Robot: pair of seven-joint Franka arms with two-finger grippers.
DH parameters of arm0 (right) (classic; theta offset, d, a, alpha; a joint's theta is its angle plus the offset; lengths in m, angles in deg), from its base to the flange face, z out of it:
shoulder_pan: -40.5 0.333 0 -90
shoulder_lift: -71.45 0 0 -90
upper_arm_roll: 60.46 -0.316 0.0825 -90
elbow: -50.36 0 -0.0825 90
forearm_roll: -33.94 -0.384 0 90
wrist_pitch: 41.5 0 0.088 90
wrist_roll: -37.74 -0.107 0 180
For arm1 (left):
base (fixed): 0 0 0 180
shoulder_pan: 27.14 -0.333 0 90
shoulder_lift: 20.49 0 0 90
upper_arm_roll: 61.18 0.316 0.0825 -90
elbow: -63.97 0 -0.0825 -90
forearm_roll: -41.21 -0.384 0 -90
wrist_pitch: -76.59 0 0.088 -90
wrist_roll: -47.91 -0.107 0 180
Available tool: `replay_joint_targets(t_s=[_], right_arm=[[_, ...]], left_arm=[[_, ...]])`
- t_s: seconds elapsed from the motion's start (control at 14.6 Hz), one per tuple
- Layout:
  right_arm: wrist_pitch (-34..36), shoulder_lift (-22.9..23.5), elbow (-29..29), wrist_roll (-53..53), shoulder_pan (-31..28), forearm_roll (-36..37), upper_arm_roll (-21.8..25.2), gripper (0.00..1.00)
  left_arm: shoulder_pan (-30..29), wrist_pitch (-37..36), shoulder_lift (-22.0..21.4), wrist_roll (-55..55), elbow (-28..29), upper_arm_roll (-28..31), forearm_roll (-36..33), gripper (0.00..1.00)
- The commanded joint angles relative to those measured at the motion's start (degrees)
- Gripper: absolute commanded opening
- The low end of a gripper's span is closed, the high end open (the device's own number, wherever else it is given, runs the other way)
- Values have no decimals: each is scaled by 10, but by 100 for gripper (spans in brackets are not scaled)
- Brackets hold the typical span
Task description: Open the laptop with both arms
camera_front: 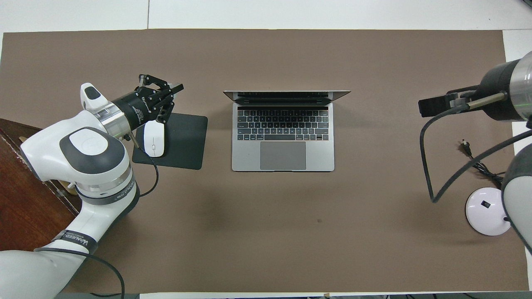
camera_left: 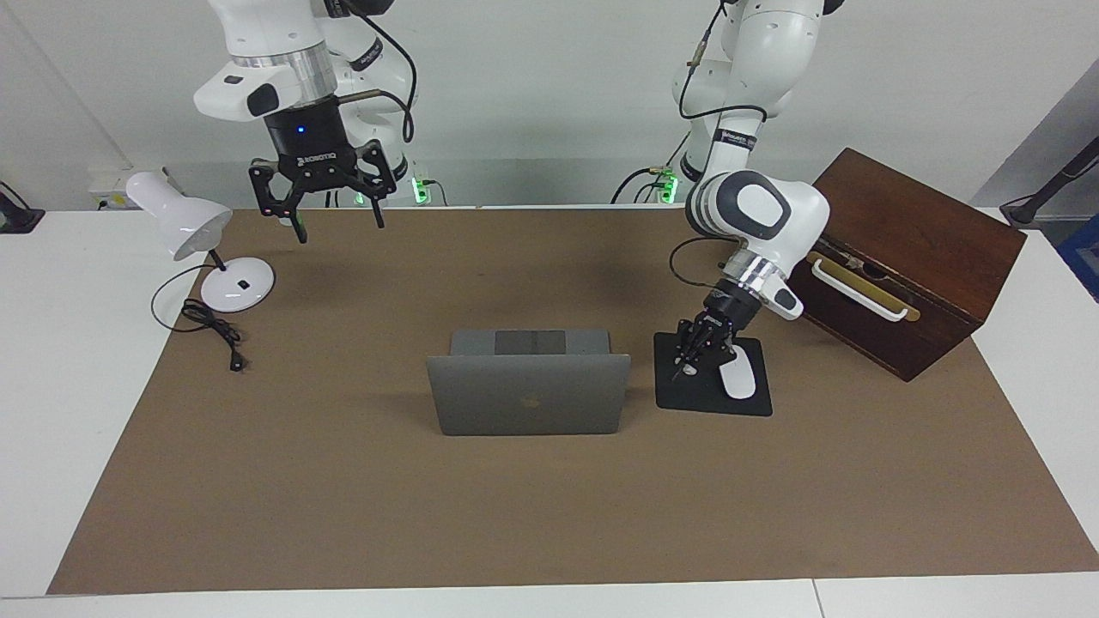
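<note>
The silver-grey laptop [camera_left: 528,395] [camera_front: 282,128] stands open in the middle of the brown mat, lid upright, keyboard toward the robots. My left gripper [camera_left: 680,371] [camera_front: 178,87] is shut on nothing; it hangs well above the table, by the edge of the black mouse pad [camera_left: 687,396] that is farther from the robots, a gap apart from the laptop. High over the mat, toward the right arm's end of the table, my right gripper [camera_left: 340,227] [camera_front: 432,107] is open and empty. Neither gripper touches the laptop.
A white mouse [camera_left: 737,378] [camera_front: 153,139] lies on the pad. A brown wooden box [camera_left: 893,249] with a white handle stands at the left arm's end. A white desk lamp [camera_left: 180,225] and its cable [camera_left: 215,330] are at the right arm's end.
</note>
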Motion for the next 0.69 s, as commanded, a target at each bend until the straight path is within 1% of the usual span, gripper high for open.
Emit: replay_joint_targets(t_s=[0.0, 0.14, 0.27, 0.34, 0.41, 0.55, 0.62], right_arm=[[9, -22, -28, -11, -29, -14, -5, 100], [10, -27, -33, -11, -44, -14, -6, 100], [8, -31, -45, -14, -45, -15, -5, 100], [8, -32, -45, -23, -45, -15, -4, 100], [7, -32, -47, -31, -44, -15, -2, 100], [1, -31, -50, -33, -38, -15, 21, 100], [-2, -29, -49, -33, -43, -23, 22, 100]], left_arm=[[-12, 3, 6, -1, -18, -4, -94, 0], [-13, 8, 6, 0, -26, -2, -188, 0], [-22, 1, 6, -2, -31, 12, -297, 0], [-26, -9, 5, -1, -32, 17, -338, 0], [-29, -28, 4, -1, -33, 26, -362, 0], [-29, -67, 1, 0, -47, 47, -407, 0], [-29, -101, -2, 0, -57, 62, -434, 0]])
